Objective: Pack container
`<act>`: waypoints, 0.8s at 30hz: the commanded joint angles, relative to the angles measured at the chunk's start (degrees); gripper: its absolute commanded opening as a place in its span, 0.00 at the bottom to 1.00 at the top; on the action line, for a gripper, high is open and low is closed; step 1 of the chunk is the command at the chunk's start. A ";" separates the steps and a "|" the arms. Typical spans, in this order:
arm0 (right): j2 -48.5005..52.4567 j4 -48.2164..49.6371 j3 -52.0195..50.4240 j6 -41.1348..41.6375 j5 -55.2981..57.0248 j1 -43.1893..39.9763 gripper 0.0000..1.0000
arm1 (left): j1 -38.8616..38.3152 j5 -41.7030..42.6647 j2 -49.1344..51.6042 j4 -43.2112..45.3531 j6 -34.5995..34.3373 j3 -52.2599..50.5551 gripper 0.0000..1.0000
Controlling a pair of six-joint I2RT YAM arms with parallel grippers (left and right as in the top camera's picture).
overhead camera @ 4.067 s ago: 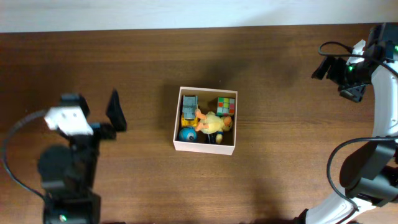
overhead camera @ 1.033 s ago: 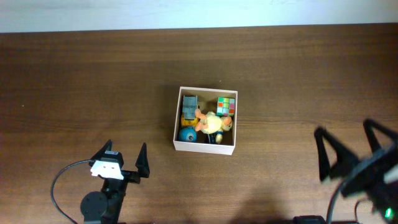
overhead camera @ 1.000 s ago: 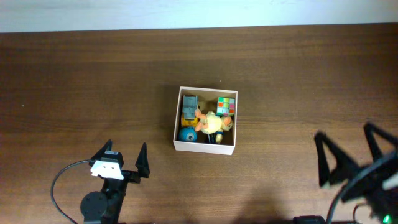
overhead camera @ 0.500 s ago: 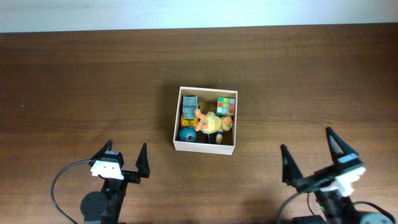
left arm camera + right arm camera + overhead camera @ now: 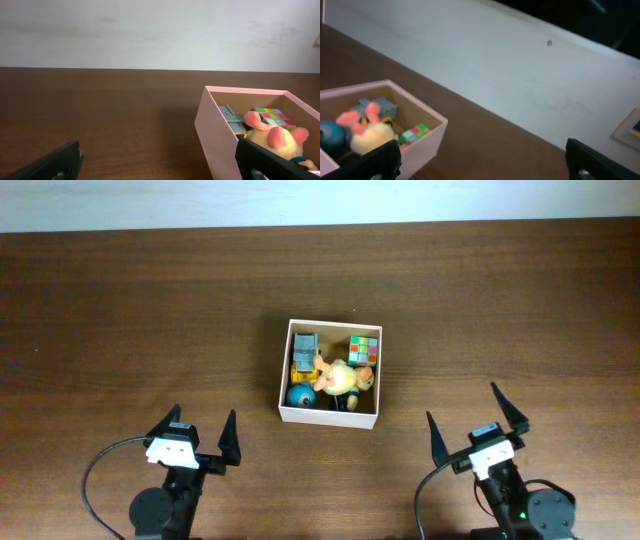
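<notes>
Dark wooden table [image 5: 150, 310], white-walled container [image 5: 330, 416] resting at its centre

overhead: high, straight down, whole worktop [image 5: 150, 300] | left wrist: low, level, faces back wall [image 5: 150, 30], container [image 5: 212, 130] at right, close | right wrist: low, tilted, container at left | all three share container

The left gripper [image 5: 201, 420] and the right gripper [image 5: 463, 406] point forward, each with fingers spread wide, holding nothing.
</notes>
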 commanded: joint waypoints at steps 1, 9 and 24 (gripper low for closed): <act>-0.66 2.25 -3.74 -2.43 -0.31 0.57 0.99 | -0.26 0.61 -0.55 0.11 1.11 -0.35 0.99; -0.66 2.23 -7.30 -2.45 0.59 0.57 0.99 | -0.26 0.61 -0.55 0.11 1.11 -0.35 0.99; -0.66 3.21 -10.01 7.72 10.03 0.57 0.99 | -0.26 0.61 -0.55 0.11 1.11 -0.35 0.99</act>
